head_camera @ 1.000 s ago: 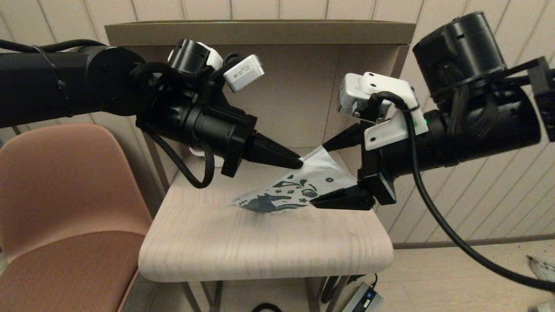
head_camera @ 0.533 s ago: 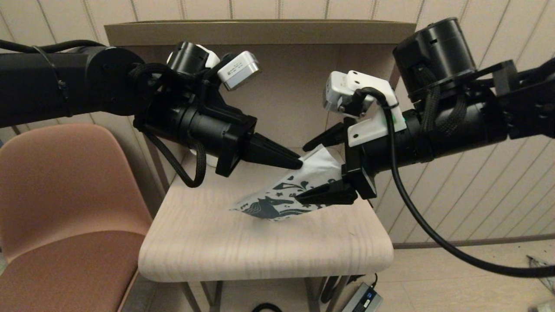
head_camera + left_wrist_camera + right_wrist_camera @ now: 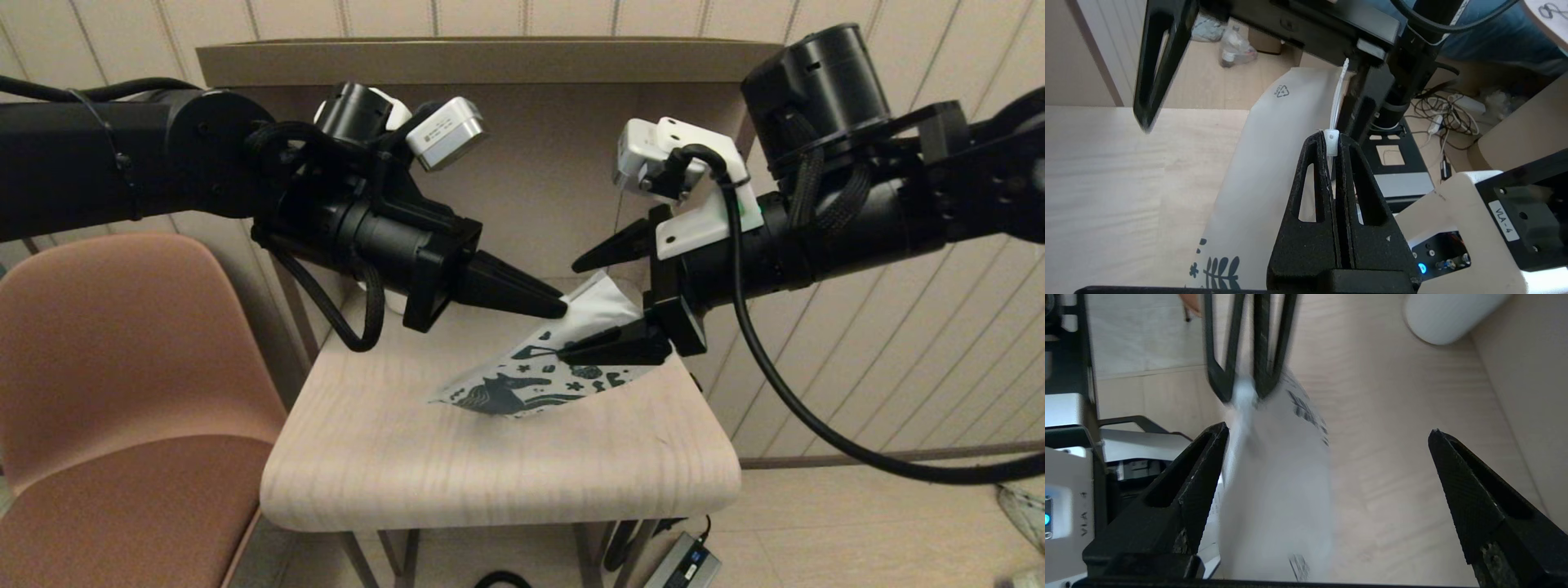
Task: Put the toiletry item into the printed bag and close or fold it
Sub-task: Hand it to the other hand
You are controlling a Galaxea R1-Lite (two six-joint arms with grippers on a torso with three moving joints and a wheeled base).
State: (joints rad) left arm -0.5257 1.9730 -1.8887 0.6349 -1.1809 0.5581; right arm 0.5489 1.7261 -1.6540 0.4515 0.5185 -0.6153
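The printed bag (image 3: 522, 382) hangs tilted above the wooden table (image 3: 490, 465); its horse-printed end is lowest and its white zip end is raised. My left gripper (image 3: 562, 309) is shut on the bag's raised zip edge, and in the left wrist view its fingertips (image 3: 1331, 141) pinch a small white slider on the bag (image 3: 1249, 183). My right gripper (image 3: 570, 310) is open, one finger above the bag's raised end and one over its printed face. In the right wrist view this gripper (image 3: 1327, 430) straddles the bag (image 3: 1274, 498) without gripping it. The toiletry item is at the back of the table.
The white toiletry item lies at the back of the table near the shelf wall (image 3: 539, 163). A pink-brown chair (image 3: 122, 367) stands to the left. The table's front edge (image 3: 498, 510) is rounded, and a power adapter (image 3: 682, 563) lies on the floor below.
My right gripper has moved only a little, and its open fingers still straddle the raised end. The left gripper has held the zip edge in place.
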